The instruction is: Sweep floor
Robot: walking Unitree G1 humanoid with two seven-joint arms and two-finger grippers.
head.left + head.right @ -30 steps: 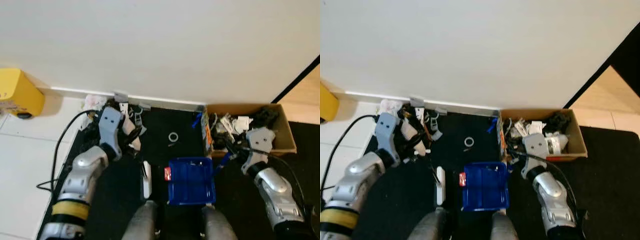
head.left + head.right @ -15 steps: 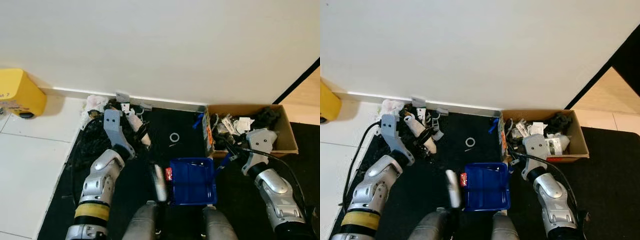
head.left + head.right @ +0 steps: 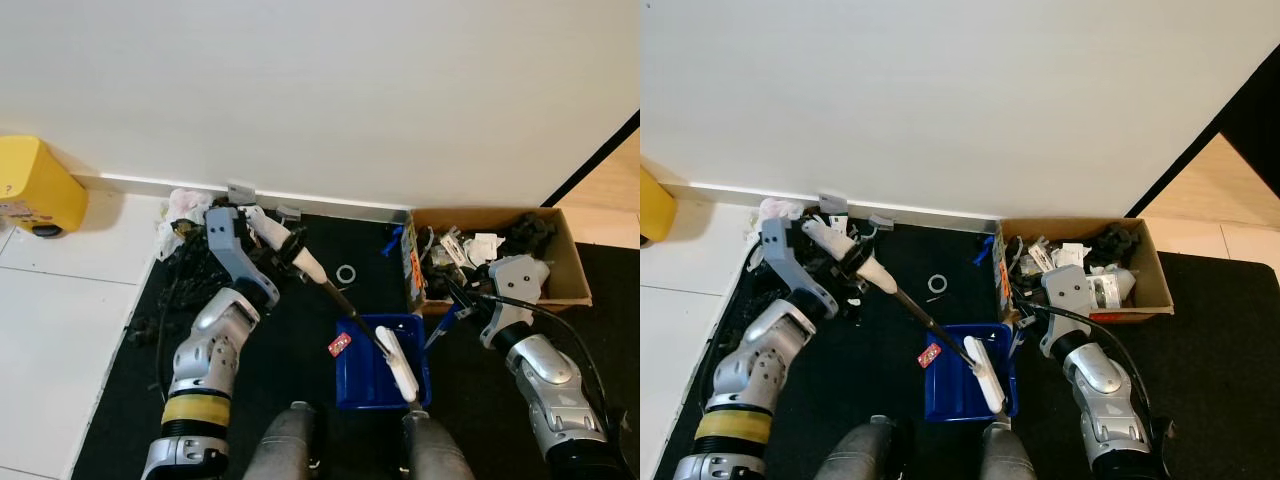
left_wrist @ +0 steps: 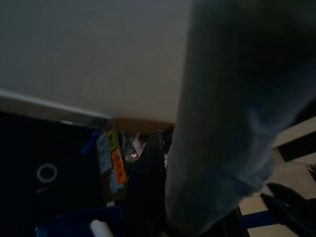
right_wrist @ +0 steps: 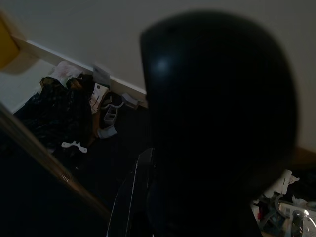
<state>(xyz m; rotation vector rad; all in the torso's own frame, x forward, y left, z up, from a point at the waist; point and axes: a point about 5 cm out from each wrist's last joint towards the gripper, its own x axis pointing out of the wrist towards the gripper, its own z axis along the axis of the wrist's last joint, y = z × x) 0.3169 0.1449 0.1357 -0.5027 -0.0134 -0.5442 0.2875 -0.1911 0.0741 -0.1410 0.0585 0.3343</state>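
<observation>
Inside dustpan (image 3: 372,382), brush head (image 3: 397,365)

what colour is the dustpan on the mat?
Blue; the dustpan shows best in the left eye view.

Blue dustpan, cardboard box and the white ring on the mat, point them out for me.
blue dustpan (image 3: 362,380): left eye view, tray floor.
cardboard box (image 3: 572,270): left eye view, right wall.
white ring (image 3: 347,273): left eye view, its rim.

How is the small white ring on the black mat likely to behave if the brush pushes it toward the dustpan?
The white ring looks thin and lies flat, so it would probably slide lightly. Being round, it might roll if flipped on edge. The brush could skip over something so low.
</observation>
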